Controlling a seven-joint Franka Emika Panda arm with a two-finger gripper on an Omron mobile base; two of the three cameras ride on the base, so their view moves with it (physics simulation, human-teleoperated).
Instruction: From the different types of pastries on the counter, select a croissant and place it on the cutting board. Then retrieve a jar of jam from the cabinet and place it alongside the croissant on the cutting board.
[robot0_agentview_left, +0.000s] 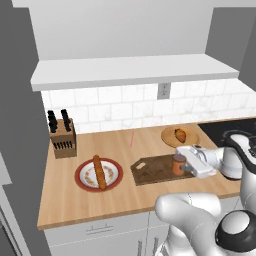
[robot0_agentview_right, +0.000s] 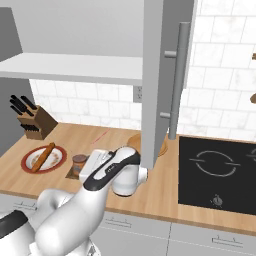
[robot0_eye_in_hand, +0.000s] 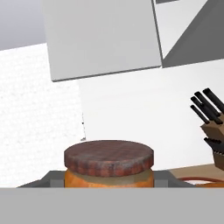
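Gripper (robot0_agentview_left: 183, 166) clamped snug on the jar of jam (robot0_agentview_left: 178, 164), jar upright right between the 2 fingers, sitting over the cutting board (robot0_agentview_left: 152, 170). Croissant (robot0_agentview_left: 180, 134) just beyond, on a round plate (robot0_agentview_left: 169, 136).

The white arm rises from the base, bends at a rounded elbow, and reaches forward and low, its forearm running nearly level. The wrist is turned so the hand points sideways, toward the robot's left. The gripper (robot0_agentview_left: 181, 165) has its jaws closed around a jar (robot0_agentview_left: 178, 164), held upright between them. In the hand view, the jar (robot0_eye_in_hand: 109, 165) sits squarely between the fingers (robot0_eye_in_hand: 51, 179), one on each flank.
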